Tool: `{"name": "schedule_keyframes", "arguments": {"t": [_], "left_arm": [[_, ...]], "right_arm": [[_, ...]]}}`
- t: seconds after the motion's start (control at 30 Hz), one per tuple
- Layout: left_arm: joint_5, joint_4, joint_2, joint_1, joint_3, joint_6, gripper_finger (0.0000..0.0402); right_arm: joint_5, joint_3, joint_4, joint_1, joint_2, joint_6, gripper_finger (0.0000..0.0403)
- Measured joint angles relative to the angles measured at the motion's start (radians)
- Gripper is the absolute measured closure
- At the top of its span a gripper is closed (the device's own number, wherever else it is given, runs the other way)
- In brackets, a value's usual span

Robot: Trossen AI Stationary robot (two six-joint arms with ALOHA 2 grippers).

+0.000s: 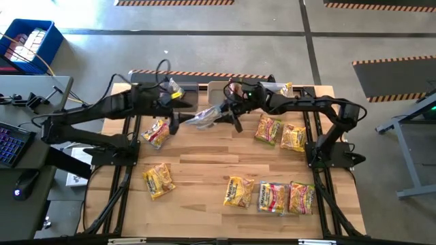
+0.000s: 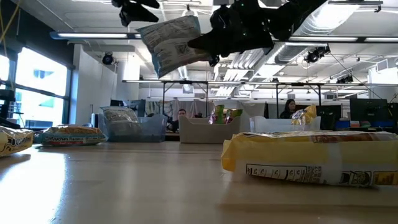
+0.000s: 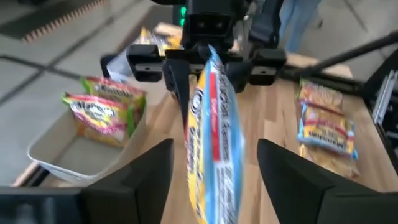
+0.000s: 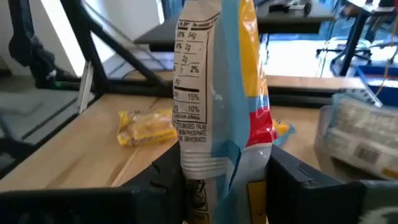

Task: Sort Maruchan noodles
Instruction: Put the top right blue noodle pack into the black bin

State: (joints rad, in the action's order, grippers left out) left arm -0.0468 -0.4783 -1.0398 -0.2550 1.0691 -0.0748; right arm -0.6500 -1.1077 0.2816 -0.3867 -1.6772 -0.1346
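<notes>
My right gripper (image 1: 228,112) and my left gripper (image 1: 178,116) meet above the far middle of the tabletop (image 1: 204,170), with a blue-and-silver Maruchan noodle packet (image 1: 203,117) held in the air between them, clear of the wood. The right jaws are closed on one end of this packet, as the right wrist view shows, where the packet (image 4: 217,93) rises edge-on from between my fingers. The left jaws stand apart on either side of the packet's other end (image 3: 214,143) without pressing it. In the low view the packet (image 2: 171,40) hangs tilted, high above the surface. On the tabletop lie more yellow packets: one (image 1: 156,133) near the left edge, another (image 1: 158,180) toward the near left, three in a row (image 1: 269,196) along the near edge right of centre, and two (image 1: 281,133) near the right edge. Bins stand along the far edge; a grey bin (image 3: 68,152) holds pink-and-green packets (image 3: 102,109), and a clear bin (image 2: 134,129) holds a silvery packet (image 2: 118,115).
</notes>
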Motion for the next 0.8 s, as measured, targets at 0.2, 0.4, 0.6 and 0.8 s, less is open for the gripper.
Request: {"name": "schedule_keyframes", "arguments": {"t": [0.2, 0.4, 0.6, 0.8], "left_arm": [[-0.095, -0.114, -0.151, 0.0, 0.141, -0.028, 0.0162], [-0.127, -0.22, -0.265, 0.001, 0.236, -0.052, 0.0155], [-0.069, -0.278, -0.334, 0.008, 0.279, -0.023, 0.0155], [-0.025, -0.277, -0.341, 0.01, 0.297, 0.047, 0.0155]], "right_arm": [[0.004, -0.006, -0.007, 0.016, 0.0, -0.014, 0.027], [0.029, -0.006, -0.008, 0.017, 0.0, -0.024, 0.027], [0.031, -0.005, -0.008, 0.022, 0.0, -0.032, 0.027], [0.031, -0.005, -0.008, 0.023, 0.0, -0.049, 0.027]]}}
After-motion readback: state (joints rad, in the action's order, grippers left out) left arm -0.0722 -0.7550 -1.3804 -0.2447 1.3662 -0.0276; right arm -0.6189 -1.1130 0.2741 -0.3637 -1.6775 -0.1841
